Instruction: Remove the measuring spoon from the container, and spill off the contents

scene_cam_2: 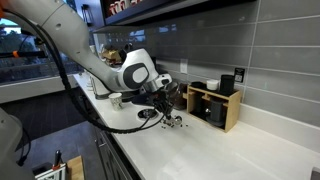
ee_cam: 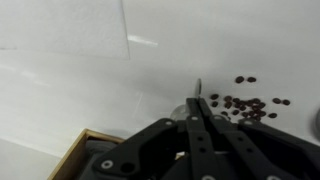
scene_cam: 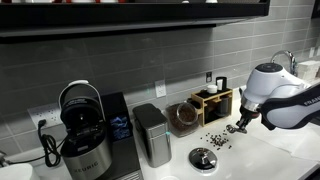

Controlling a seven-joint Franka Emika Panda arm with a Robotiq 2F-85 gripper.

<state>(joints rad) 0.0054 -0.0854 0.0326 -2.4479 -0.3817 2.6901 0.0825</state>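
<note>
My gripper (ee_cam: 197, 118) is shut on the measuring spoon (ee_cam: 196, 90), a small pale silvery scoop whose thin end pokes out past the fingertips. Dark brown beans (ee_cam: 248, 105) lie scattered on the white counter just right of the fingertips. In an exterior view the gripper (scene_cam: 238, 126) hangs low over the spilled beans (scene_cam: 217, 139). The round clear jar (scene_cam: 183, 117) with dark contents stands to the left of them, apart from the gripper. In an exterior view the gripper (scene_cam_2: 166, 114) is just above the beans (scene_cam_2: 172, 123).
A wooden compartment box (scene_cam: 213, 103) stands at the wall behind the beans; it also shows in an exterior view (scene_cam_2: 214, 106). A steel canister (scene_cam: 150, 133), a coffee machine (scene_cam: 85, 135) and a round metal lid with a knob stand to the left.
</note>
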